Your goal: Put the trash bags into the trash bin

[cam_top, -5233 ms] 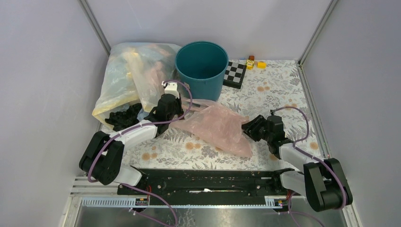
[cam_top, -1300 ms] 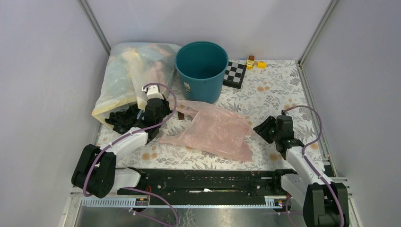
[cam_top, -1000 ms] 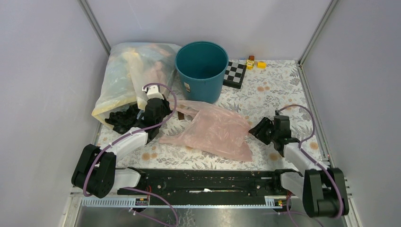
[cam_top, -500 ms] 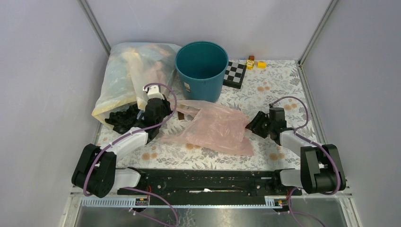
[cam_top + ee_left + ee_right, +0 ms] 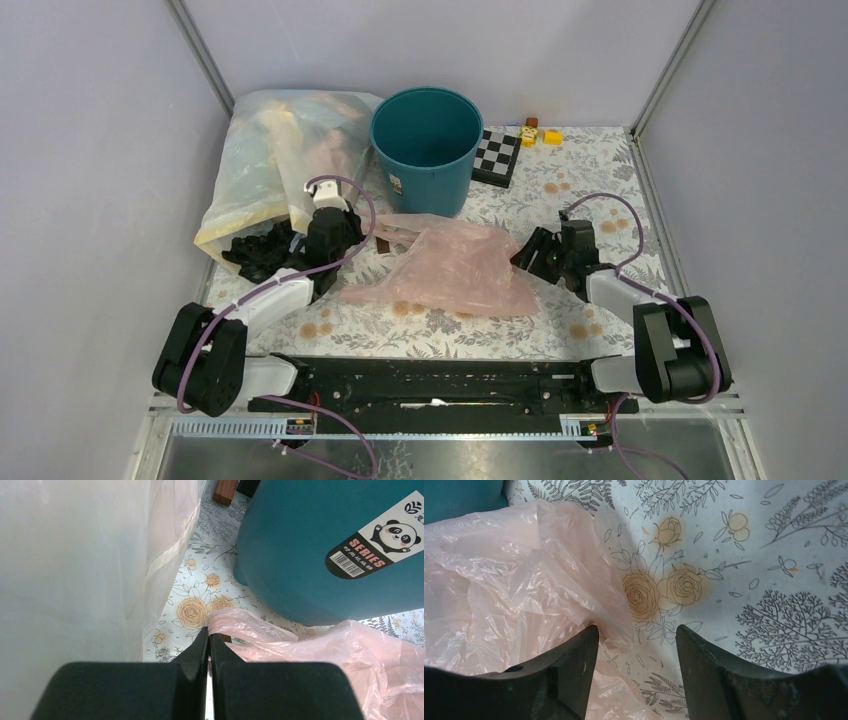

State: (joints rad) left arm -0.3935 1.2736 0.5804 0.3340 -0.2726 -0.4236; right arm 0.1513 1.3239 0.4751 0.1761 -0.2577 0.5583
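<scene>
The teal-blue trash bin (image 5: 425, 140) stands upright at the back middle; its side with the panda label (image 5: 385, 537) fills the upper right of the left wrist view. A pink trash bag (image 5: 455, 268) lies flat on the floral cloth in front of it. My left gripper (image 5: 345, 233) is shut, and the bag's left corner (image 5: 235, 625) sits pinched at its tips (image 5: 209, 632). My right gripper (image 5: 527, 255) is open at the bag's right edge; a fold of the pink film (image 5: 589, 595) lies between its fingers (image 5: 636, 635), against the left one.
A large clear-yellow filled bag (image 5: 275, 160) leans in the back left corner, and shows in the left wrist view (image 5: 75, 565). A black crumpled bag (image 5: 262, 252) lies by it. A checkerboard (image 5: 497, 155) and small blocks (image 5: 540, 133) sit right of the bin.
My left gripper earlier drew the pink bag's corner leftward, then stayed still. My right gripper moved forward and left to the bag's right edge, and that edge bunched leftward.
</scene>
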